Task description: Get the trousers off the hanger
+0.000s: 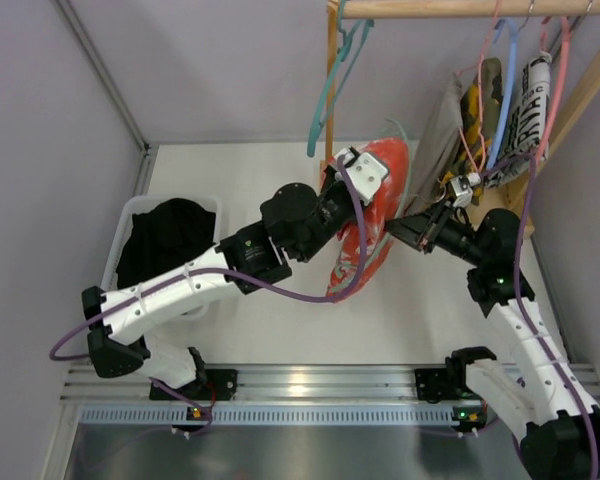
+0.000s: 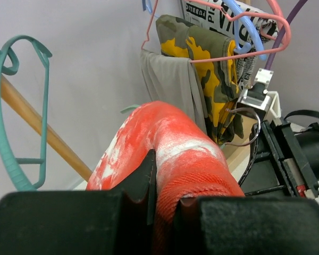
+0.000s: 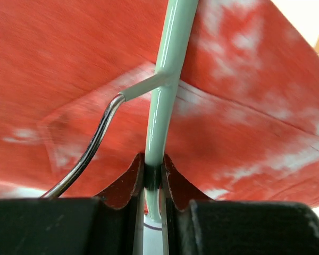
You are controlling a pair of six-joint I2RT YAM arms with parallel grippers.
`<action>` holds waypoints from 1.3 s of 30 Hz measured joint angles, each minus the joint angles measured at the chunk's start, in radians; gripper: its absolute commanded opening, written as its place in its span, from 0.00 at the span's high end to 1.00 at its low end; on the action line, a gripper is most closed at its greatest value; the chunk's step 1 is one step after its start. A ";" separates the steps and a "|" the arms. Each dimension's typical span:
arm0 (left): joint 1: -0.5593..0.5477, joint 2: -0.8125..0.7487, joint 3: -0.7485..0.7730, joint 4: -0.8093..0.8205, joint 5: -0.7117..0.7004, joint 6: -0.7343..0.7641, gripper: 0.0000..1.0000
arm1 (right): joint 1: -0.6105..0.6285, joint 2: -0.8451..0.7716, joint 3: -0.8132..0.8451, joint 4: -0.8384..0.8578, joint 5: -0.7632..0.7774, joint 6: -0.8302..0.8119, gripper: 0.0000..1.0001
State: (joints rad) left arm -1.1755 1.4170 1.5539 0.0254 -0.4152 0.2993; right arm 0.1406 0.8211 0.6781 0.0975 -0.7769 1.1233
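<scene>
With the left gripper (image 2: pixel 151 183) pinched shut on the red trousers (image 2: pixel 173 141) and the right gripper (image 3: pixel 153 172) clamped on the mint hanger (image 3: pixel 168 58) above the table (image 1: pixel 280 335), the trousers apparently hung over the hanger, not yet pulled off.

Only print: black-and-white lettered garment (image 2: pixel 204 16), upper right of left wrist view. Large black letters there are cut off and partly covered, so no whole word reads; the fine lines are too small. Same garment (image 1: pixel 533 95), upper right of top view, is unreadable.
</scene>
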 measured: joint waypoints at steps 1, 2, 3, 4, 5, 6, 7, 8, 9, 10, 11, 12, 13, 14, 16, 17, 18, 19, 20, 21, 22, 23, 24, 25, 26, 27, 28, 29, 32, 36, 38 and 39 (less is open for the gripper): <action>0.000 0.010 0.016 -0.019 0.002 -0.005 1.00 | 0.000 0.000 -0.012 -0.001 0.003 -0.012 1.00; 0.000 0.017 0.034 -0.037 0.005 -0.010 1.00 | 0.000 0.002 -0.026 -0.005 0.006 -0.029 1.00; 0.000 0.024 0.050 -0.048 0.008 -0.015 1.00 | 0.000 0.003 -0.038 -0.010 0.010 -0.046 1.00; 0.000 0.029 0.068 -0.056 0.013 -0.018 1.00 | 0.000 0.005 -0.057 -0.010 0.016 -0.056 1.00; 0.000 0.030 0.081 -0.059 0.016 -0.018 1.00 | -0.001 0.007 -0.071 -0.011 0.021 -0.059 1.00; 0.000 0.031 0.091 -0.061 0.021 -0.019 1.00 | -0.001 0.011 -0.085 -0.014 0.023 -0.069 1.00; 0.000 0.031 0.103 -0.061 0.027 -0.021 1.00 | -0.001 0.015 -0.098 -0.018 0.029 -0.082 1.00; 0.000 0.031 0.117 -0.060 0.034 -0.024 1.00 | -0.001 0.019 -0.111 -0.024 0.034 -0.095 1.00; 0.000 0.031 0.129 -0.058 0.038 -0.026 1.00 | -0.002 0.024 -0.126 -0.031 0.042 -0.107 1.00; 0.000 0.031 0.143 -0.050 0.043 -0.029 1.00 | -0.002 0.032 -0.143 -0.041 0.050 -0.129 1.00; 0.000 0.031 0.159 -0.037 0.049 -0.034 1.00 | -0.002 0.039 -0.160 -0.060 0.062 -0.151 1.00; 0.000 0.031 0.174 -0.024 0.053 -0.037 1.00 | -0.002 0.043 -0.174 -0.078 0.077 -0.172 1.00; -0.001 0.030 0.191 -0.008 0.059 -0.039 1.00 | -0.003 0.049 -0.188 -0.106 0.095 -0.193 1.00; -0.002 0.027 0.206 0.010 0.061 -0.040 1.00 | -0.005 0.052 -0.200 -0.123 0.106 -0.209 1.00; -0.004 0.018 0.235 0.041 0.069 -0.040 1.00 | -0.005 0.053 -0.220 -0.163 0.128 -0.245 1.00; -0.005 0.011 0.246 0.052 0.072 -0.040 1.00 | -0.005 0.053 -0.224 -0.173 0.134 -0.262 1.00; -0.005 0.004 0.253 0.066 0.077 -0.040 1.00 | -0.005 0.053 -0.226 -0.177 0.137 -0.279 1.00; -0.005 -0.003 0.258 0.074 0.080 -0.040 1.00 | -0.005 0.051 -0.226 -0.177 0.137 -0.286 1.00; -0.005 -0.011 0.261 0.082 0.084 -0.040 1.00 | -0.005 0.047 -0.226 -0.178 0.139 -0.294 1.00; -0.005 -0.019 0.262 0.088 0.086 -0.040 1.00 | -0.005 0.042 -0.225 -0.182 0.140 -0.298 1.00; -0.006 -0.027 0.262 0.089 0.087 -0.040 1.00 | -0.005 0.036 -0.225 -0.191 0.142 -0.303 1.00; -0.006 -0.035 0.262 0.087 0.087 -0.040 1.00 | -0.005 0.029 -0.224 -0.201 0.143 -0.308 1.00; -0.006 -0.041 0.262 0.086 0.090 -0.043 1.00 | -0.005 0.021 -0.221 -0.213 0.143 -0.312 1.00; -0.006 -0.047 0.262 0.083 0.094 -0.048 1.00 | -0.005 0.011 -0.216 -0.226 0.143 -0.312 1.00; -0.005 -0.054 0.262 0.077 0.100 -0.053 1.00 | -0.005 0.002 -0.207 -0.240 0.143 -0.314 1.00; -0.002 -0.061 0.262 0.069 0.111 -0.064 1.00 | -0.005 -0.010 -0.194 -0.253 0.142 -0.316 1.00; 0.002 -0.068 0.262 0.061 0.120 -0.074 1.00 | -0.005 -0.021 -0.177 -0.266 0.138 -0.318 1.00; 0.012 -0.075 0.262 0.050 0.133 -0.087 1.00 | -0.005 -0.032 -0.161 -0.276 0.137 -0.320 1.00; 0.063 -0.110 0.251 -0.004 0.165 -0.143 1.00 | -0.005 -0.069 -0.106 -0.293 0.124 -0.336 1.00; 0.188 -0.198 0.201 -0.118 0.172 -0.217 1.00 | -0.005 -0.106 -0.086 -0.309 0.109 -0.364 1.00; 0.237 -0.247 0.175 -0.181 0.171 -0.225 1.00 | -0.005 -0.108 -0.086 -0.329 0.103 -0.371 1.00; 0.260 -0.279 0.159 -0.215 0.174 -0.225 1.00 | -0.005 -0.107 -0.087 -0.338 0.103 -0.373 1.00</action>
State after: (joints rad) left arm -0.9154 1.1378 1.7134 -0.1894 -0.2413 0.0746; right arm 0.1352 0.7143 0.5911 -0.2409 -0.6739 0.7502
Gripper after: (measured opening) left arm 0.115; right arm 0.090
